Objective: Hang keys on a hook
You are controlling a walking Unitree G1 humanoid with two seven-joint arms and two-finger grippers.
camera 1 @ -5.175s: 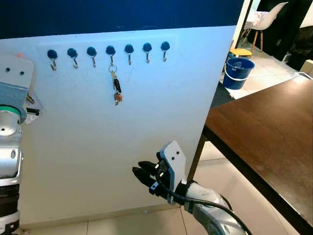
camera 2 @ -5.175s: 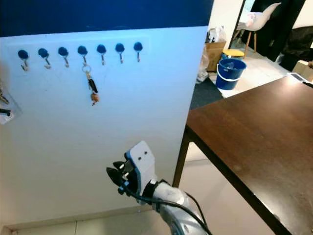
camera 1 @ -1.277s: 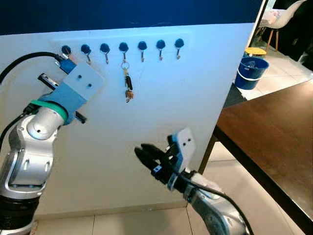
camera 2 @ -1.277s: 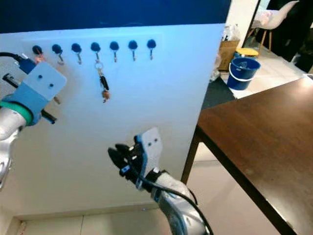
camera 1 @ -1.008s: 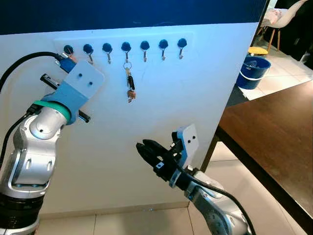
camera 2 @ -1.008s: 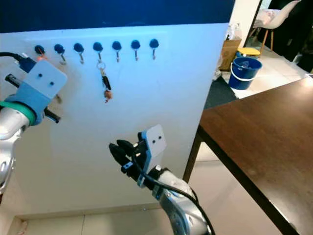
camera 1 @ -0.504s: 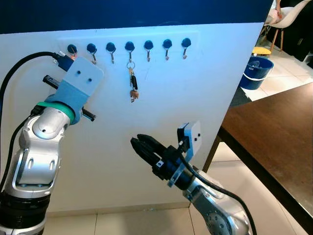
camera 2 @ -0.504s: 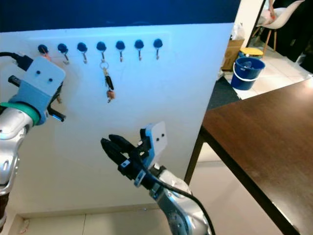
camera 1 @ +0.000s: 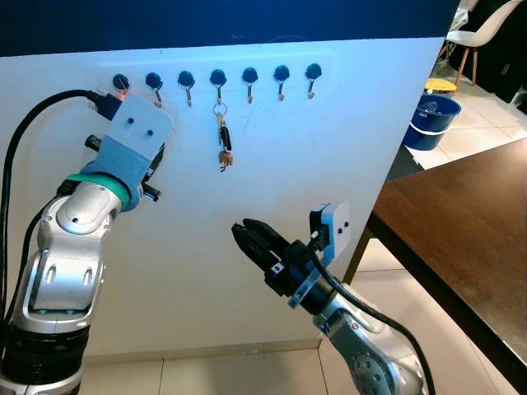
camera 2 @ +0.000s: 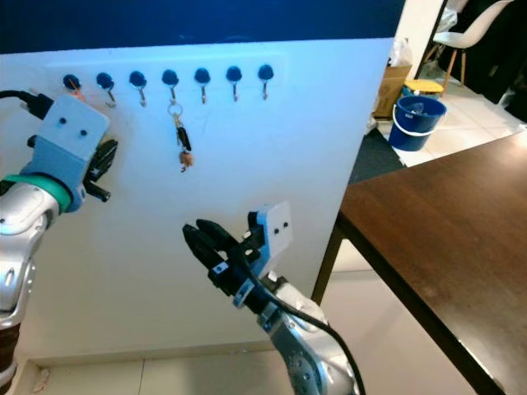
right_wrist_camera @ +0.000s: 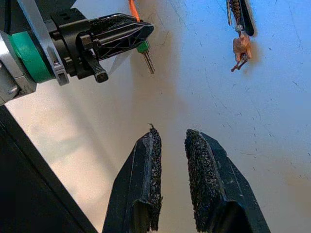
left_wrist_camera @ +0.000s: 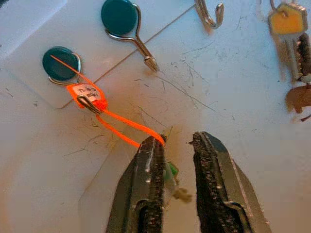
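- The left gripper [left_wrist_camera: 177, 145] is hovering against the white wall panel [camera 1: 272, 173], just below the leftmost hooks, with its fingers slightly spread; a green-headed key [left_wrist_camera: 171, 175] is sitting between them, but whether they are pinching it cannot be told.
- An orange cord [left_wrist_camera: 121, 126] is running from that key up to an orange tag [left_wrist_camera: 87, 94], which is hanging on the leftmost hook [left_wrist_camera: 60, 65] under its dark-green cap.
- The next hook [left_wrist_camera: 124, 22] along the row is standing bare, just beside the cord.
- The right gripper [right_wrist_camera: 170, 145] is pointing at the panel lower down and nearer its middle, fingers a little apart and holding nothing.
- A second bunch of keys [camera 1: 222, 141] is hanging from the fourth hook [camera 1: 217, 81] of the row of seven, well apart from both grippers; its yellow-headed key [left_wrist_camera: 284, 24] is showing at the edge of the left wrist view.
- A dark wooden tabletop [camera 1: 461, 222] is standing to the right of the panel, its near corner close to the panel's right edge.
- A blue bucket [camera 1: 431, 122] is sitting on the tiled floor [camera 1: 478, 136] beyond it, with a white chair [camera 1: 482, 20] further back.
- Compared with half a second ago, the left gripper is sitting slightly lower and turned more toward the panel, and the right gripper is a little further right and higher.
- The hanging bunch on the fourth hook is staying where it was.
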